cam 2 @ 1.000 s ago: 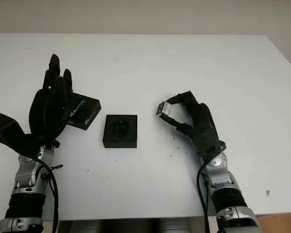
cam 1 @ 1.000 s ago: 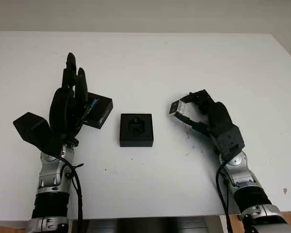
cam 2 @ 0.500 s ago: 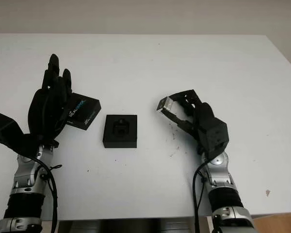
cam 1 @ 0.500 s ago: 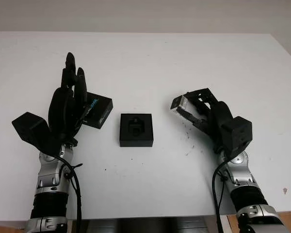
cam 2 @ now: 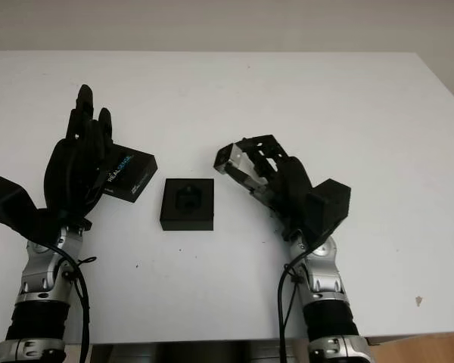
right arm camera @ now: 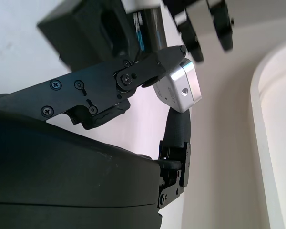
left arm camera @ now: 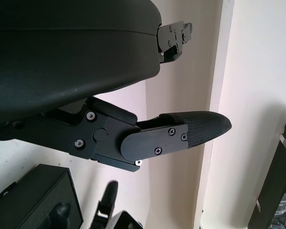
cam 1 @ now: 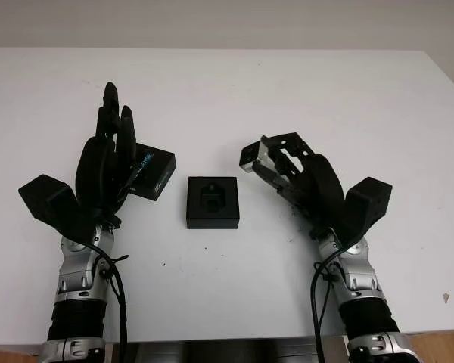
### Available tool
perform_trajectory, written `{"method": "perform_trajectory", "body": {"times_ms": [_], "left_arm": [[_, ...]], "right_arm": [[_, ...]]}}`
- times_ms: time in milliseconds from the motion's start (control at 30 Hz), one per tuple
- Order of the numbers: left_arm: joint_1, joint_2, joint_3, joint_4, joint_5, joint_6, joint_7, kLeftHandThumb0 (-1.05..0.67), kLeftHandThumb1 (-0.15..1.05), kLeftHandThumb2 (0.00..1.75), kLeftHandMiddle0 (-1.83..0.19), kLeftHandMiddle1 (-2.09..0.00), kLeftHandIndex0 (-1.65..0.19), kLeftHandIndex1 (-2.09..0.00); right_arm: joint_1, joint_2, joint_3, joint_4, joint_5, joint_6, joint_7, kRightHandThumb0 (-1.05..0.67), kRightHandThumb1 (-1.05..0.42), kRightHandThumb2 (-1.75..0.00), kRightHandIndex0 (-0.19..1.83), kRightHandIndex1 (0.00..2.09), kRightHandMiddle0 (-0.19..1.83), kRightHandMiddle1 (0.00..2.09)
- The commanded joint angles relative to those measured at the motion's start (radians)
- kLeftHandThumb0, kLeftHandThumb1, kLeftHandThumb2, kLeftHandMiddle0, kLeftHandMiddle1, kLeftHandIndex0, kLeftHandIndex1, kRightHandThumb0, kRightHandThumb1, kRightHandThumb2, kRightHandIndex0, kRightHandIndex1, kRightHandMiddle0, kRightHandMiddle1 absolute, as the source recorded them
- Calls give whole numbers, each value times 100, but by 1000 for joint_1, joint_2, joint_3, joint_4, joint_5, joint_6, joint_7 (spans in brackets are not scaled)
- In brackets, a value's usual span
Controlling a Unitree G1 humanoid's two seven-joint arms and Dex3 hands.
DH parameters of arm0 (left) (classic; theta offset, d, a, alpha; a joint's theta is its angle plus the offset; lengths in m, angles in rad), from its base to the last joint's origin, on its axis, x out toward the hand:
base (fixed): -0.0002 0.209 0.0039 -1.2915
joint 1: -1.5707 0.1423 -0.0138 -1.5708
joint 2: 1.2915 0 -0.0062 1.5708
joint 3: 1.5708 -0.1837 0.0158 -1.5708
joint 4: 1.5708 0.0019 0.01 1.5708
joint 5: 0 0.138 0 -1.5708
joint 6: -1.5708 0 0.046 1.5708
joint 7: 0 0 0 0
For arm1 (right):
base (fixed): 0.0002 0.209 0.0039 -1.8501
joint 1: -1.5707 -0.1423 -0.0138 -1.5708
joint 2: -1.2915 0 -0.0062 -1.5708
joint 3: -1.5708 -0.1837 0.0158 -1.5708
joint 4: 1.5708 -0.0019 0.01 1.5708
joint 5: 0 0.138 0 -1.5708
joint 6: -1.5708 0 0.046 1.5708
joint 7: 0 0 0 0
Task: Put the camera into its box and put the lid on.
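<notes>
So I've got the camera (cam 1: 251, 156) pinched in my right hand (cam 1: 303, 181), fingers clamped on the little silver block, and over the last second I've swung it in toward the middle. A second ago it was hanging well off to the right of the box (cam 1: 213, 202); now it's up in the air just beside the box's far right corner, a bit beyond it. The wrist has rolled too, so the back of the hand faces me and the camera pokes out the far end. In the right wrist view the camera (right arm camera: 178, 87) sits between a fingertip (right arm camera: 176, 125) and the finger above it, with one metal face and a small hole showing, so the grip looks decent from here.

The box hasn't budged, open on the white table (cam 1: 287, 91) with its moulded recess facing up. My left hand (cam 1: 106, 170) is parked upright on the left, open and holding nothing, same spot as before. The lid (cam 1: 153, 172) (the black one with the printed lettering) lies just behind it, left of the box, partly hidden by the fingers.

What this means: the carry is nearly done. I reckon the next bit is the fiddly part, getting the camera over the recess and turned to match before letting go. Lid comes after, not touched yet.
</notes>
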Motion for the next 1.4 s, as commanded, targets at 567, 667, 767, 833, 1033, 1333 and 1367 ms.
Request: {"method": "perform_trajectory", "body": {"times_ms": [567, 667, 767, 833, 1033, 1333, 1367], "left_arm": [[13, 2, -8, -27, 8, 4, 10, -71, 105, 57, 19, 0, 19, 0], [13, 2, -9, -35, 11, 12, 16, -72, 105, 57, 19, 0, 19, 0], [12, 1, -9, -35, 10, 7, 15, -72, 105, 57, 19, 0, 19, 0], [12, -2, -6, -34, 0, 11, 12, -72, 105, 57, 19, 0, 19, 0], [13, 0, -9, -33, 2, 12, 14, -71, 105, 57, 19, 0, 19, 0], [16, 3, -8, -34, 3, 9, 10, -71, 105, 57, 19, 0, 19, 0], [15, 3, -9, -34, 5, 8, 11, -71, 105, 57, 19, 0, 19, 0]], "right_arm": [[-80, 43, 84, 136, -94, -60, 60, -46, -105, -6, 15, 16, 28, 182], [-80, 37, 89, 152, -114, -72, 65, -46, -105, -7, 12, 22, 25, 185], [-79, 24, 93, 169, -142, -102, 64, -47, -105, -8, -11, 67, 26, 183], [-76, 18, 92, 173, -152, -108, 62, -48, -105, -7, -18, 80, 27, 182], [-62, -1, 82, 166, -158, -107, 67, -46, -105, -8, -19, 85, 24, 183], [-48, -15, 72, 145, -151, -100, 75, -46, -105, -9, -13, 72, 21, 182], [-47, -17, 72, 142, -152, -100, 73, -46, -105, -9, -11, 70, 21, 182]]}}
